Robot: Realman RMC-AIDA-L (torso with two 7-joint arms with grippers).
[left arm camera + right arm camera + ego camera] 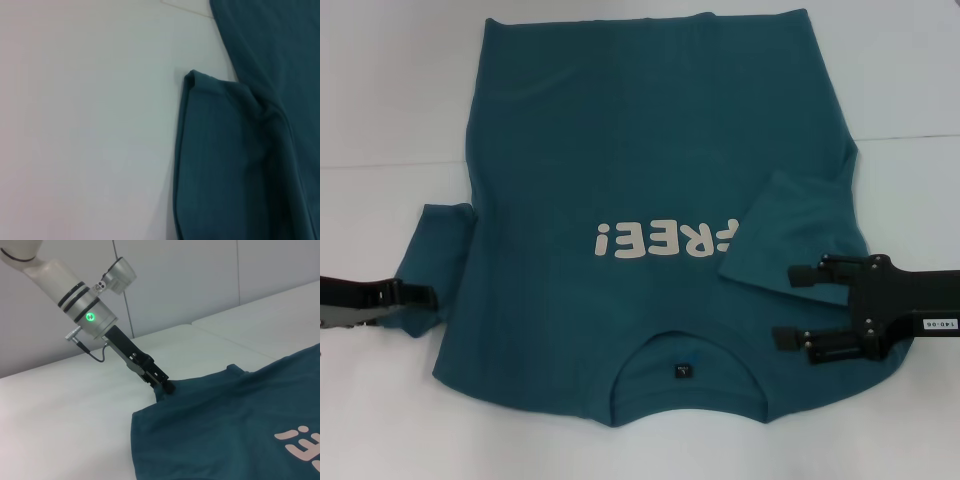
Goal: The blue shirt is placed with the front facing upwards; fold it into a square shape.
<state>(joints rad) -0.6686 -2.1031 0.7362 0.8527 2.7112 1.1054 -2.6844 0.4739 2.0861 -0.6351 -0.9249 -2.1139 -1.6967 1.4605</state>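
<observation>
I saw the soft teal-blue cotton T-shirt lying flat on the smooth white table (collar nearest me). The left gripper pinched its left sleeve; the right gripper hovered spread-open over the folded right sleeve.

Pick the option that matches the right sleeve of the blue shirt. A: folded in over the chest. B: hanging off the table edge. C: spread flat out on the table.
A: the right sleeve of the blue shirt lies folded in beside the lettering, with the open right gripper above the cloth.
</observation>
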